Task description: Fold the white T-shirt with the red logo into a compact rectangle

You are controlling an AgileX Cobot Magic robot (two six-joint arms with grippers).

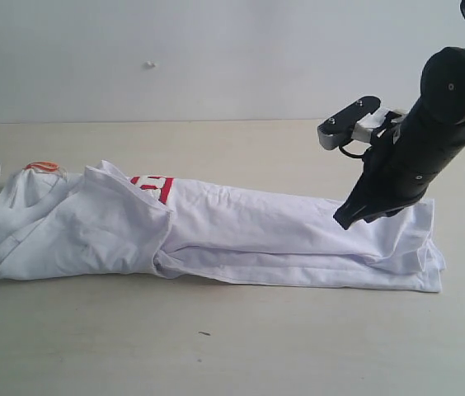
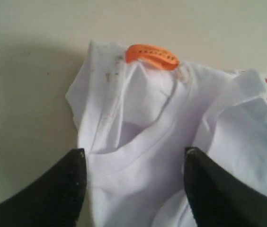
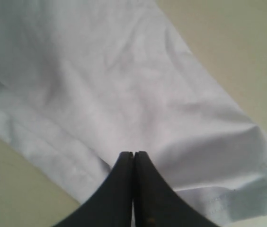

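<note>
The white T-shirt (image 1: pixel 241 235) lies on the bench (image 1: pixel 216 346) as a long strip, so I think crosswise folds come next. My left gripper (image 2: pixel 134 150) stands wide beside the orange tag (image 2: pixel 151 56), ready for the collar. My right gripper (image 3: pixel 133 153), closed and empty, hovers far from that tag.

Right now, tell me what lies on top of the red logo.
A folded flap of the white T-shirt covers most of the red logo; only a short red-outlined piece shows. The remaining lettering is hidden.
</note>
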